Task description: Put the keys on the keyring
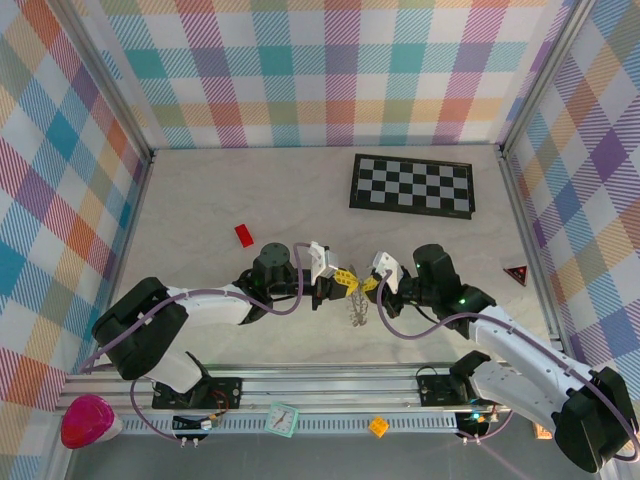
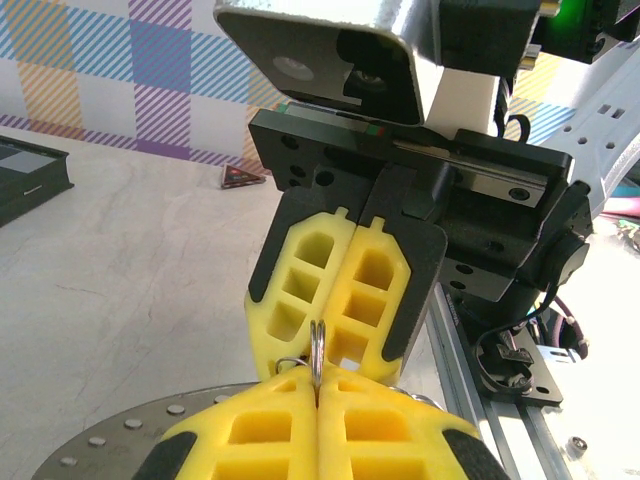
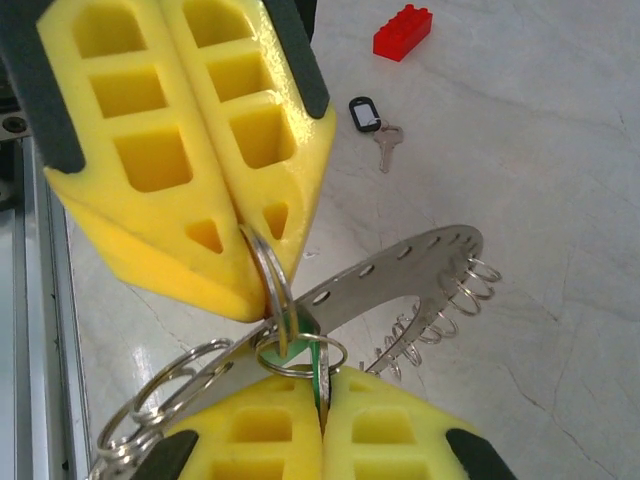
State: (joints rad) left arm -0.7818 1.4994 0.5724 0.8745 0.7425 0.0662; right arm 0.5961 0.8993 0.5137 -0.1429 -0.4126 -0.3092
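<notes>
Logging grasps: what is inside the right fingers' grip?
A sliver of the green key shows, pinched between the right fingers beside a small loop of the keyring. The rest of the key is covered by the fingers.

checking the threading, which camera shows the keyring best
Right wrist: the keyring shows up close as a perforated metal band with small wire loops hanging off it. Left wrist catches a grey, holed edge at the bottom of frame. Top external has it as a tiny silvery tangle, detail lost.
</notes>
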